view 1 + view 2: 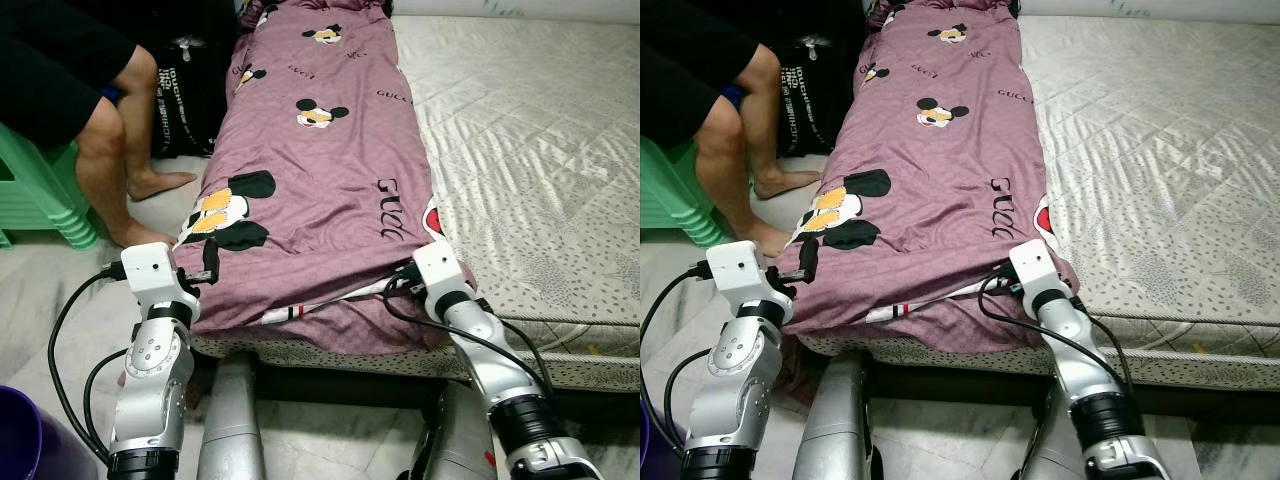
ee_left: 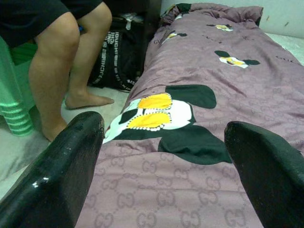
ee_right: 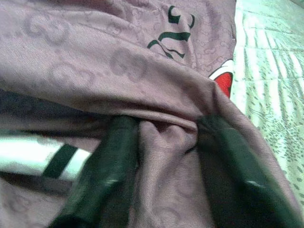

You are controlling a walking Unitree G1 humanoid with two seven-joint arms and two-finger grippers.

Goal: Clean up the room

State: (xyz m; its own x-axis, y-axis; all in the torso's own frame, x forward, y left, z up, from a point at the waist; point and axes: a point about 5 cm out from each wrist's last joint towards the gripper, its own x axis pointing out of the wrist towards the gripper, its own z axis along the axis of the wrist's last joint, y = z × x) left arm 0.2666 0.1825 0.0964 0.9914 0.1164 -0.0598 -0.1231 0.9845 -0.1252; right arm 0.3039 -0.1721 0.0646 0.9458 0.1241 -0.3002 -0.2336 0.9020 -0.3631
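Blanket (image 1: 320, 170): purple, cartoon-printed, spread lengthwise along the bed (image 1: 530, 160)
Left gripper (image 2: 166, 166): fingers spread wide above the blanket's near corner; holding nothing
Right gripper (image 3: 161, 142): fingers pinching a blanket fold
Purple bin (image 1: 25, 440): contents hidden

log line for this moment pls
left gripper: open over purple blanket | right gripper: pinching blanket fold | person seated nearby

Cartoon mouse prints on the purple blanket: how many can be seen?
4. One large print lies near the left gripper, one mid-blanket, one at the left edge, one near the far end. Folds may hide others.
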